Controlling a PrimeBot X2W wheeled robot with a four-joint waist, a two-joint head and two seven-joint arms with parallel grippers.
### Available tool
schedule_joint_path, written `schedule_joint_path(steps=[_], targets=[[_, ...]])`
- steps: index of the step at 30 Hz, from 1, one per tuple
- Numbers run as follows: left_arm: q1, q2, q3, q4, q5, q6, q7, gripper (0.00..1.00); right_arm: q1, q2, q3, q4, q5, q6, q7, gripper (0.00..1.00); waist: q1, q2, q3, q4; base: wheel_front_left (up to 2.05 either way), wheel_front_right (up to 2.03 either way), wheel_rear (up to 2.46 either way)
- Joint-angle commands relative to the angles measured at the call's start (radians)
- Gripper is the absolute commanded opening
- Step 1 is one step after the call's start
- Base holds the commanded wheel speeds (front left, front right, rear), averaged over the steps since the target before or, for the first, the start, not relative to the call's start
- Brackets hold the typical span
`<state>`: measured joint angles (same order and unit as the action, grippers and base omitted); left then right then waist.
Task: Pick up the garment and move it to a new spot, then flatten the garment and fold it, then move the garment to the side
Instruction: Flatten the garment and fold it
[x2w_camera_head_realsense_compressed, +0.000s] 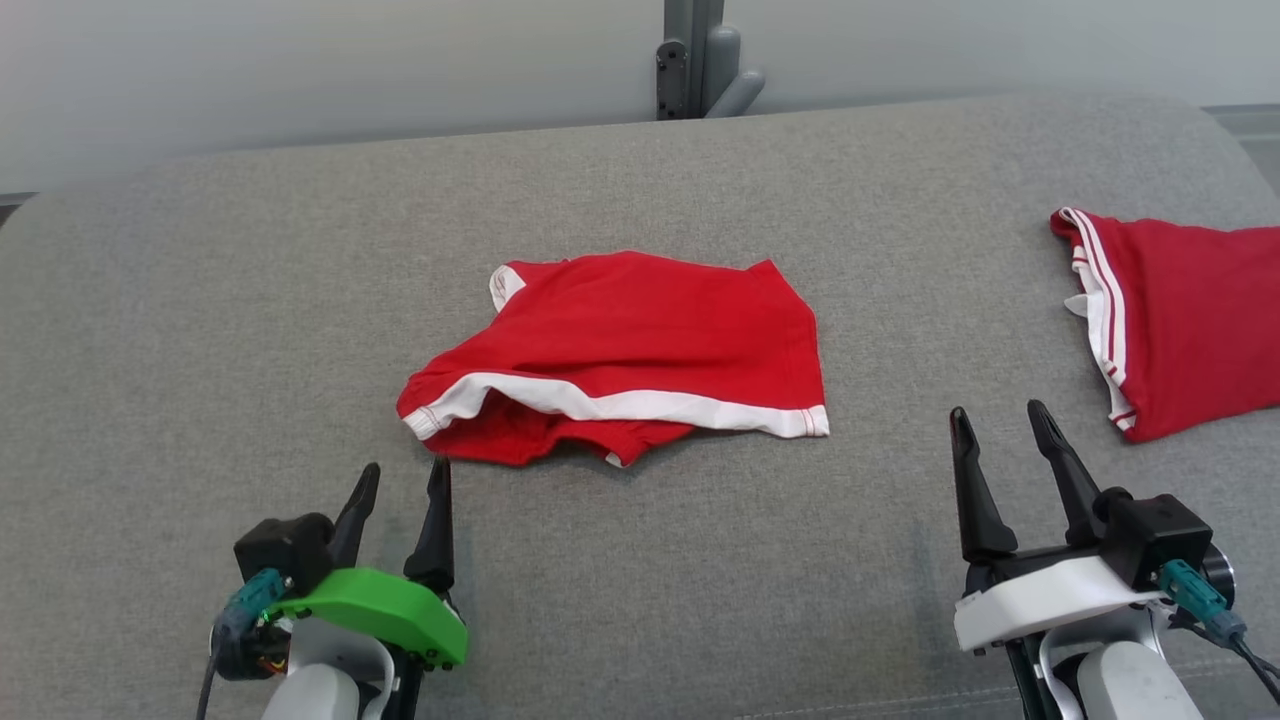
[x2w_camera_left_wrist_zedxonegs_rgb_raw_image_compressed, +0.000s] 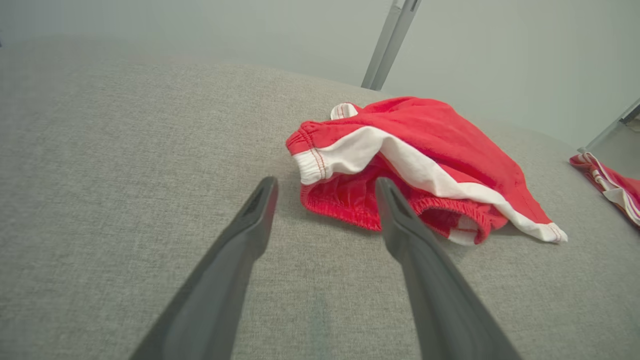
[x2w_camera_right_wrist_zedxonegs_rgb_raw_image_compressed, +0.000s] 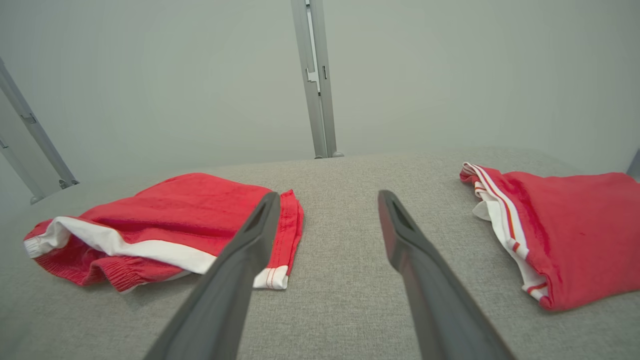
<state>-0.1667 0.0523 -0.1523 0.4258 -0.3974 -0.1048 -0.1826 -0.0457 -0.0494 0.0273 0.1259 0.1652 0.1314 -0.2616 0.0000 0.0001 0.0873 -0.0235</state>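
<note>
Two grippers, both spread wide and empty, facing crumpled red shorts.
Left gripper (x2w_camera_head_realsense_compressed: 405, 466): tips just beside the garment (x2w_camera_head_realsense_compressed: 640, 340), at its near-left corner. Right gripper (x2w_camera_head_realsense_compressed: 997, 409): over bare cloth, between the centred garment and a second red piece (x2w_camera_head_realsense_compressed: 1190, 320) at the right edge. Grey woven cushion (x2w_camera_head_realsense_compressed: 200, 300); pale wall, grey metal post (x2w_camera_head_realsense_compressed: 700, 60) behind.

A padded bench (x2w_camera_head_realsense_compressed: 200, 300) covered in grey woven fabric, its far corners rounded, stands before a plain pale wall (x2w_camera_head_realsense_compressed: 300, 70). A grey metal post (x2w_camera_head_realsense_compressed: 690, 30) with a dark bracket (x2w_camera_head_realsense_compressed: 668, 80) rises behind its far edge. The light is soft and even.
</note>
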Motion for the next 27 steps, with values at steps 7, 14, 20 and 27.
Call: schedule_joint_path(steps=[7, 14, 20, 27], targets=[[-0.121, 0.006, 0.035, 0.131, -0.098, -0.014, -0.005, 1.00, -0.042, -0.002, -0.002, 0.007, -0.004, -0.002, -0.004, 1.00, 0.0000, -0.0001, 0.095, -0.075, 0.00, 0.00, 0.00], [-0.183, 0.009, 0.046, 0.200, -0.181, -0.024, -0.023, 1.00, -0.051, -0.002, -0.002, 0.010, -0.008, -0.001, -0.004, 1.00, 0.0000, -0.0001, 0.106, -0.090, 0.00, 0.00, 0.00], [-0.197, 0.014, 0.010, 0.198, -0.232, -0.026, -0.040, 1.00, -0.049, -0.002, -0.002, 0.013, -0.009, -0.001, -0.004, 1.00, 0.0000, -0.0001, 0.100, -0.091, 0.00, 0.00, 0.00], [-0.185, 0.027, -0.033, 0.162, -0.301, -0.027, -0.053, 0.64, -0.041, -0.002, 0.001, 0.017, -0.009, -0.001, -0.004, 1.00, 0.0000, -0.0001, 0.092, -0.088, 0.00, 0.00, 0.00]])
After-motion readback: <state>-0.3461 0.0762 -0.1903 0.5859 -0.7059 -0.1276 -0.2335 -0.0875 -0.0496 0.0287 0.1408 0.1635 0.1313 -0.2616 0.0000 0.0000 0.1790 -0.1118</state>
